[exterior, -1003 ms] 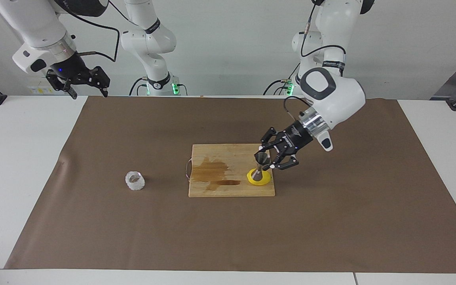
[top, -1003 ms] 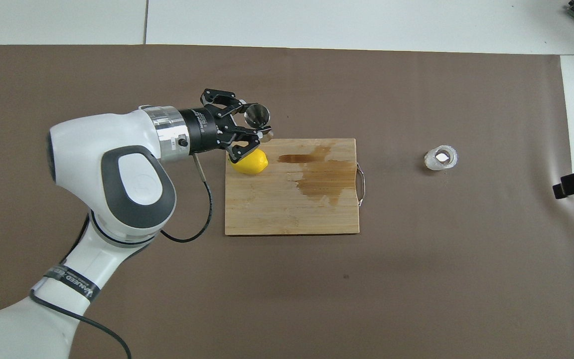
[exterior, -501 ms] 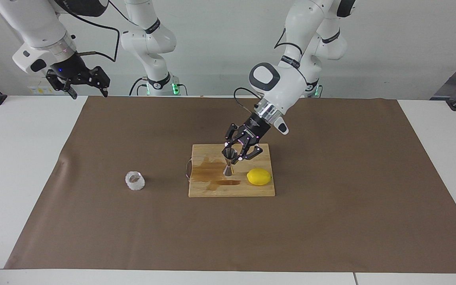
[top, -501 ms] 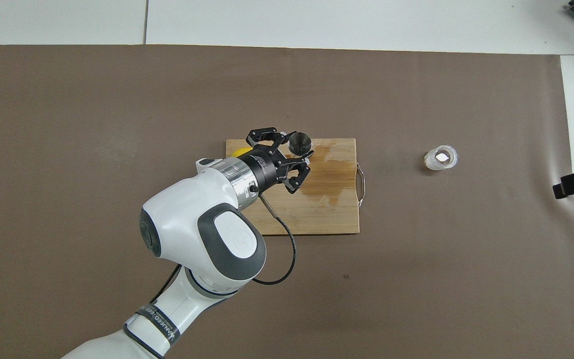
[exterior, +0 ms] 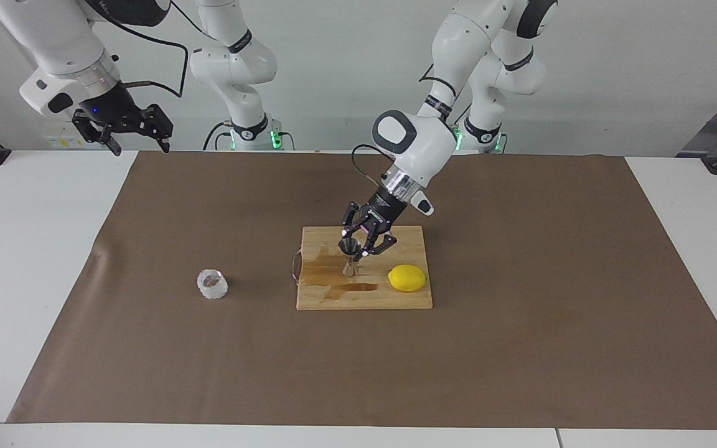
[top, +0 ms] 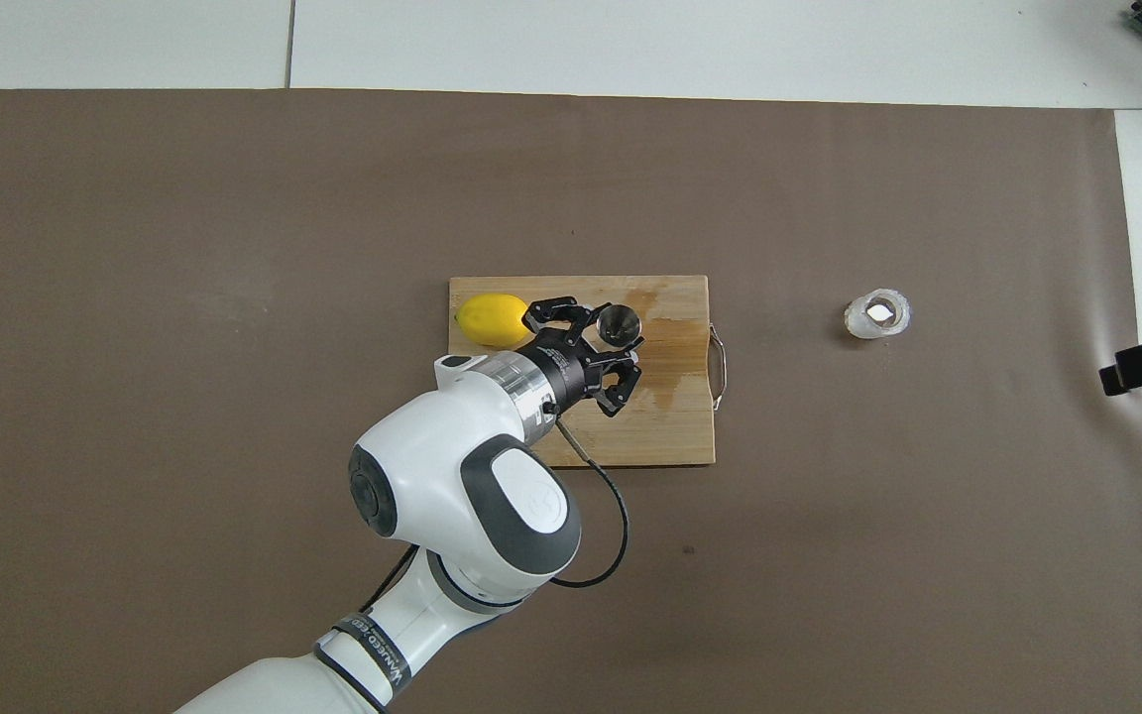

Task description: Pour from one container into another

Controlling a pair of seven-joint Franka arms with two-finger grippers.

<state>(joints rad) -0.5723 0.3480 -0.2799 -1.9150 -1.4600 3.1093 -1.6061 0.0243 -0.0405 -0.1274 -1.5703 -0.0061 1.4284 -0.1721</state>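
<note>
So the left gripper has carried the steel jigger, pinched at its upper cone, away from the lemon and over the stained patch of the cutting board, toward the glass cup. Cup sits untouched on the brown mat, well apart toward the right arm's end. Right gripper waits raised there, fingers spread, so no pour is set up yet.
</note>
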